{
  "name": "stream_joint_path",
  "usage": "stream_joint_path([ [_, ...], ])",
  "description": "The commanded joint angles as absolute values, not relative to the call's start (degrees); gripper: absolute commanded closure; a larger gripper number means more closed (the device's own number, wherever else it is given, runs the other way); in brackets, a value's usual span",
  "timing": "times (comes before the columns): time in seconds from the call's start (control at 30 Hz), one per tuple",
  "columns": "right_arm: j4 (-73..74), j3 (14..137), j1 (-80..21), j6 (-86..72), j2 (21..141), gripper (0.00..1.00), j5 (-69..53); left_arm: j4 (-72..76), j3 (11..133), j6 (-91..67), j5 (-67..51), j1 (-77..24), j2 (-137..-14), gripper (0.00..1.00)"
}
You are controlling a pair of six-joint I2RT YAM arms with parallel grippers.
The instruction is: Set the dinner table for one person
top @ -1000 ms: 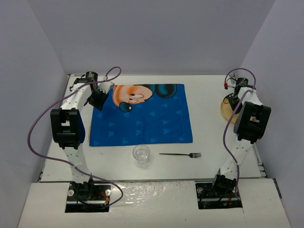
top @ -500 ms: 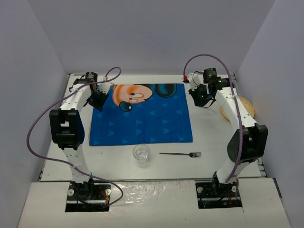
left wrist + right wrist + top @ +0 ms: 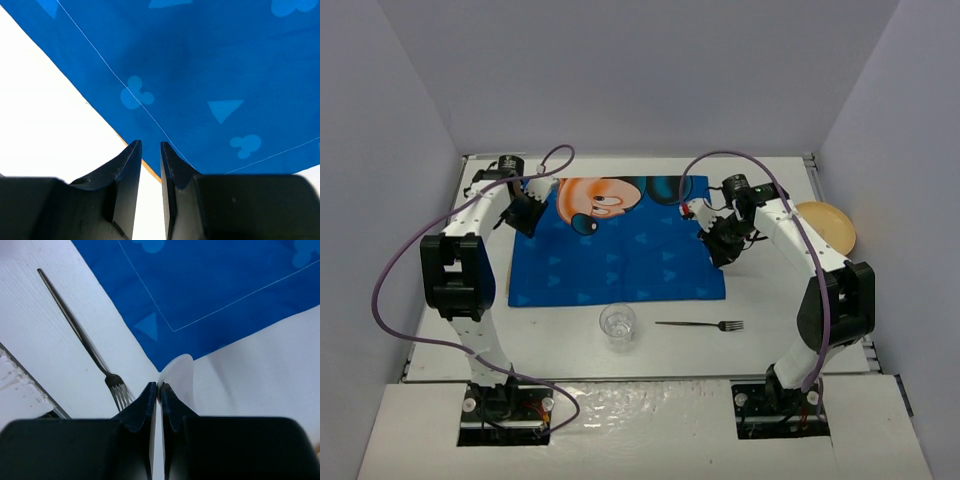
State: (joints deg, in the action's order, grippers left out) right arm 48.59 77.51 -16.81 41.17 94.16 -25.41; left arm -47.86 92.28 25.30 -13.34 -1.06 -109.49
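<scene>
Right gripper (image 3: 159, 387) is clamped tight, jaws pressed together with a thin white piece between them. It hangs low over the placemat's (image 3: 620, 260) near right corner. Just beside that corner lies the fork (image 3: 75, 325), on bare table. Over on the other side, the left gripper (image 3: 149, 147) shows a narrow slit between its jaws. It sits at the mat's far left edge, and the hem runs toward that slit, but I can't make out a pinch on it.

So where does the setting stand? Early, I'd say. The mat is spread flat in the middle of the dinner table (image 3: 770, 300), and that looks like the only piece in place. The fork and the glass (image 3: 618, 326) both sit off the mat, near its front edge. The yellow plate (image 3: 832, 228) waits well apart at the table's right side, partly behind the right arm.

As for contents, the glass looks clear and empty, and what shows of the plate is bare.
</scene>
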Motion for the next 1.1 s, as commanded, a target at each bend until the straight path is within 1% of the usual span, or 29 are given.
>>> stream_joint_path([
  [0.0,50.02,77.1,-19.17,40.78,92.77,1.0,-27.26,-46.91,91.95,26.08,-13.79,-1.41,-105.78,0.81],
  [0.1,47.13,79.7,-19.42,38.16,95.93,1.0,-26.99,-46.84,92.19,25.93,-13.71,-1.41,-106.17,0.81],
  [0.27,46.67,88.04,-20.52,34.64,103.24,1.0,-28.07,-46.98,91.72,25.62,-13.8,-1.41,-105.56,0.81],
  [0.37,46.81,88.89,-22.46,35.07,104.06,1.0,-28.6,-46.67,90.65,26.0,-13.73,-1.41,-104.82,0.81],
  [0.7,56.78,75.94,-34.44,44.04,101.0,1.0,-24.89,-47.11,90.04,27.45,-13.08,-1.41,-104.99,0.81],
  [0.93,57.92,70.52,-37.17,44.64,104.37,1.0,-22.41,-46.5,89.05,27.25,-13.45,-1.41,-104.86,0.81],
  [1.03,58.48,68.61,-37.36,46.26,106.12,0.67,-22.95,-46.22,87.85,27.74,-12.96,-1.41,-104.29,0.81],
  [1.07,58.33,68.17,-37.4,46.7,106.55,0.57,-22.99,-46.18,87.69,27.94,-12.8,-1.41,-104.17,0.81],
])
